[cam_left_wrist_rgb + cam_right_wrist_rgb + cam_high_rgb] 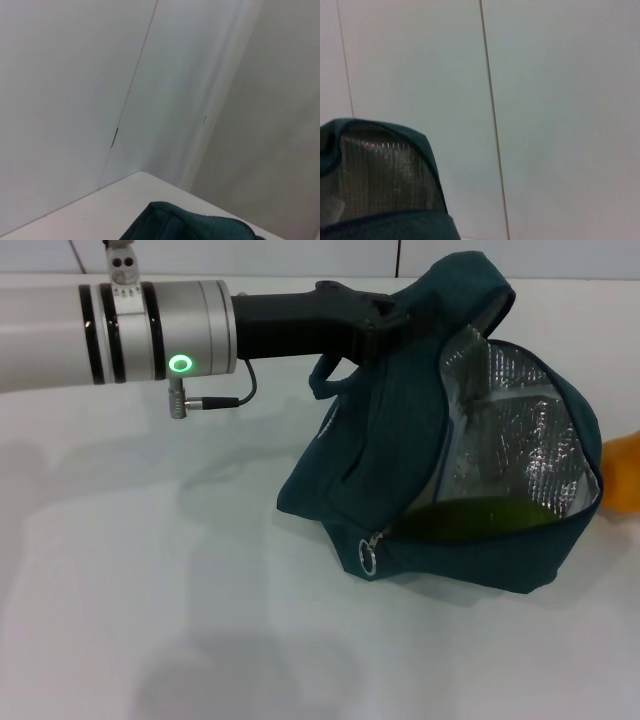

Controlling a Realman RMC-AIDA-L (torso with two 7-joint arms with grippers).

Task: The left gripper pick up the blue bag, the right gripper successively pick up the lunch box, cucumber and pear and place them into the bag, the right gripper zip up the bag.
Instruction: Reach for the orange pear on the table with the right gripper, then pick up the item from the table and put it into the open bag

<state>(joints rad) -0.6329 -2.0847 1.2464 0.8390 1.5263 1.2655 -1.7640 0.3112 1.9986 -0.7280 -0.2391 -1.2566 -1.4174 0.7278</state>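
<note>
The blue bag (pixel 400 470) sits on the white table (pixel 150 620), its top flap pulled up and its mouth gaping to the right, showing silver foil lining (pixel 520 430). My left gripper (pixel 392 320) reaches in from the left and is shut on the fabric at the bag's top by a loop handle. Inside, at the bottom of the bag, lies the green cucumber (pixel 490 515). The pear (pixel 622 472) shows as an orange shape at the right edge, just outside the bag. I cannot make out the lunch box. The right gripper is out of view; its wrist view shows the bag's open mouth (pixel 380 170).
The zipper's metal ring pull (pixel 369 556) hangs at the bag's front lower corner. A white panelled wall (pixel 545 100) stands behind the table. The left wrist view shows only a bit of bag fabric (pixel 190 227), the table and the wall.
</note>
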